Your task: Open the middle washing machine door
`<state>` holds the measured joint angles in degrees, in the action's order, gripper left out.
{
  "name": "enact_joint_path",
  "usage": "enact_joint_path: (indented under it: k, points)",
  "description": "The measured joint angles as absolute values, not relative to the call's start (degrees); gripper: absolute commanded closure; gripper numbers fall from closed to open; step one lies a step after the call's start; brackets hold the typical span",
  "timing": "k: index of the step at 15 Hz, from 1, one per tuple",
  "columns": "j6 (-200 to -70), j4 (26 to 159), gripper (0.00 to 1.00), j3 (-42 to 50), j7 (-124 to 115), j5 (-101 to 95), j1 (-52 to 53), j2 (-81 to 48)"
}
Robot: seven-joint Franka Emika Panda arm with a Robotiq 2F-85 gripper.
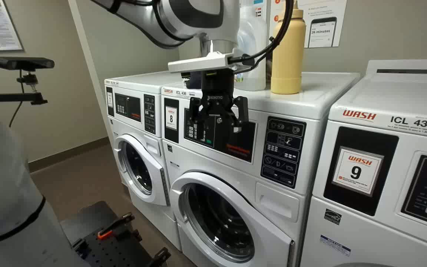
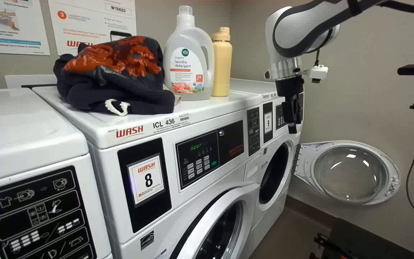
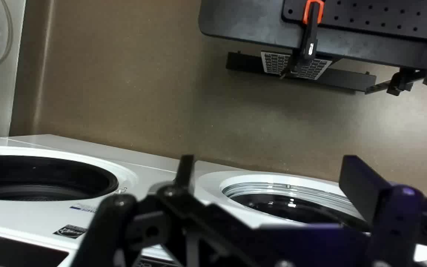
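1. Left of centre in an exterior view, we find the washer labelled 7 (image 1: pixel 139 130), its round door (image 1: pixel 140 168) sitting in its opening. Nothing touches it, and we judge it no part of this job.

2. In the lower middle of that frame, on the middle machine (image 1: pixel 232 167), we have the middle washing machine door (image 1: pixel 222 222). It looks closed, though we cannot tell whether it is latched. A notch breaks its left rim and a hinge-like strip shows at its right edge, so we expect the pull to begin on the left.

3. Above it, near the upper middle, the gripper (image 1: pixel 218 119) hangs pointing down in front of the control panel (image 1: pixel 217 142). Its fingers (image 3: pixel 360 185) are spread wide and hold nothing; in the wrist view we see the door between them, beyond the tips, with no sign of contact. We read the spread as room to take the rim.

4. Right of the gripper, the detergent jug (image 1: pixel 254 79) and the yellow bottle (image 1: pixel 287 59) stand upright on the machine's top, out of the door's swing, we guess.

5. At far right comes the washer labelled 9 (image 1: pixel 387 207). Its own door (image 2: pixel 350 174) stands wide open at the right of an exterior view, hinged away from the middle machine.
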<state>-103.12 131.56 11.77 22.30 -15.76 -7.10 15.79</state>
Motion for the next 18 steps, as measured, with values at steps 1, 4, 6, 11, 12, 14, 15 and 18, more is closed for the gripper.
enact_joint_path:
  k: [1, 4, 6, 11, 12, 14, 15, 18]
  points:
    - [-103.12, 131.56, 0.0, 11.77, 22.3, -15.76, -7.11, 15.79]
    - [-103.18, 131.88, 0.0, 11.72, 22.3, -15.47, -6.97, 15.75]
    - [-103.51, 132.93, 0.0, 11.53, 22.3, -14.98, -6.75, 15.76]
    - [-107.17, 138.67, 0.0, 10.84, 22.22, -11.26, -5.07, 16.08]
    - [-108.66, 140.17, 0.0, 10.72, 22.18, -10.24, -4.65, 16.11]
    - [-112.09, 143.37, 0.0, 10.13, 21.94, -7.81, -3.96, 16.12]
    - [-113.97, 145.0, 0.0, 9.7, 21.37, -6.35, -3.69, 16.11]
    - [-120.1, 149.44, 0.0, 8.32, 18.2, -2.57, -2.76, 15.97]
